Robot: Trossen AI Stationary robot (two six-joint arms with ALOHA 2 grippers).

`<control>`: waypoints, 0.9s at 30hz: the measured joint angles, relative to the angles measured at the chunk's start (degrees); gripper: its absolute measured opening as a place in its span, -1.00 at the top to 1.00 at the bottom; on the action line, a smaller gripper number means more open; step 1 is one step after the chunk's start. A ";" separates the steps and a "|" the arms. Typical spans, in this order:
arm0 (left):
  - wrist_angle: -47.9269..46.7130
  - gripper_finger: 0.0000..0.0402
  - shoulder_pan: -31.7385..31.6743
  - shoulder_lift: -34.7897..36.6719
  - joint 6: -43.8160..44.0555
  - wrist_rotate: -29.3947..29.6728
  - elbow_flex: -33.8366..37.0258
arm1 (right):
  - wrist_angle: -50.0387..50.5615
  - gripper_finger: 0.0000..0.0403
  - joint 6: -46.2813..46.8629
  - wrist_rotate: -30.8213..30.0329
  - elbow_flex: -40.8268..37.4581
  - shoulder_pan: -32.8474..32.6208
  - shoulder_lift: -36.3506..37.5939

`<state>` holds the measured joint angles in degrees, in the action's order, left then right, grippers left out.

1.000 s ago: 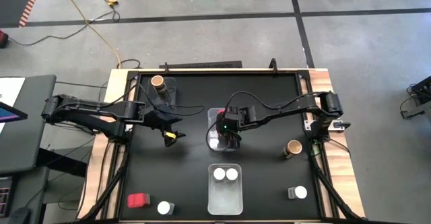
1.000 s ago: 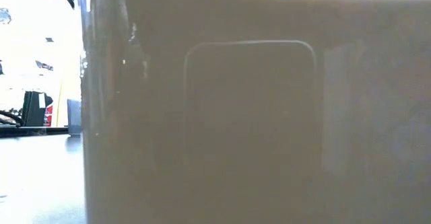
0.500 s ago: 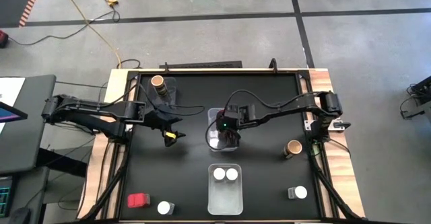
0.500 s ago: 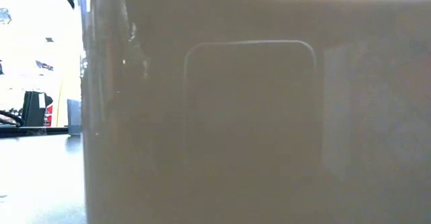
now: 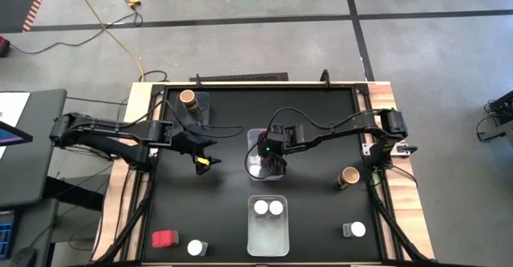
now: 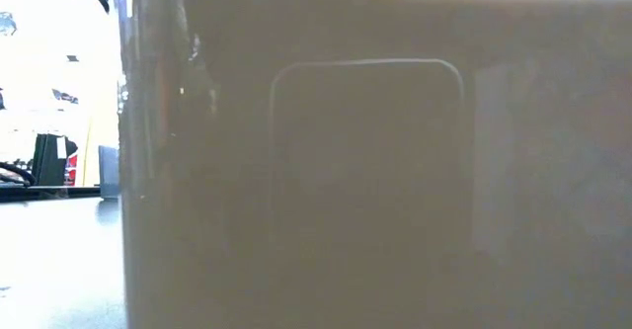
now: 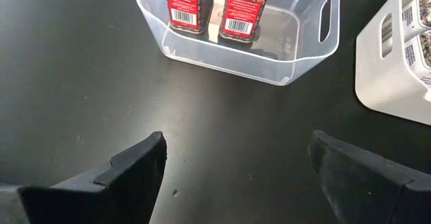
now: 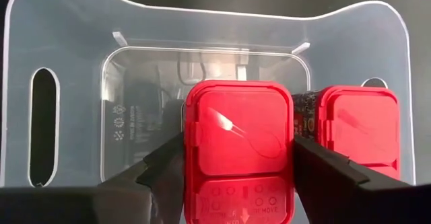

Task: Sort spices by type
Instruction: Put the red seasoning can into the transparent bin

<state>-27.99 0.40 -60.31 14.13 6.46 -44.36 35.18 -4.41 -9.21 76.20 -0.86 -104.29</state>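
Observation:
Over the clear centre tub (image 5: 255, 135), my right gripper (image 8: 239, 167) points down with a red spice box (image 8: 239, 150) between its fingers. A second red box (image 8: 357, 133) stands beside it in the tub. In the left wrist view both boxes (image 7: 239, 12) stand upright on the tub floor. My left gripper (image 5: 204, 161) hangs open above bare table left of the tub. Loose spices: a red box (image 5: 164, 239), a brown-topped jar (image 5: 347, 177) and two white-lidded jars (image 5: 195, 248) (image 5: 355, 230). My right gripper has the red spice box between its two fingers, one finger (image 8: 165, 167) against each side just below the red lid (image 8: 195, 150). The fingers come from above, slanting down. The box stands upright inside the tub.
A near tub (image 5: 268, 236) holds two white-lidded jars (image 5: 268, 208); its wall (image 6: 375, 171) fills the low view. A far-left tub (image 5: 200, 107) holds a brown-topped jar (image 5: 188, 99). Bare black table lies around my left gripper (image 7: 236, 177).

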 joint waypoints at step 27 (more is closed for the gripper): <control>0.00 -0.73 0.00 0.00 -0.02 0.00 0.00 | 0.15 -0.37 -0.11 0.07 0.00 0.15 0.07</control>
<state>-27.99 0.40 -60.31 14.11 6.46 -44.36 35.33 -4.52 -9.14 76.20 -0.71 -104.22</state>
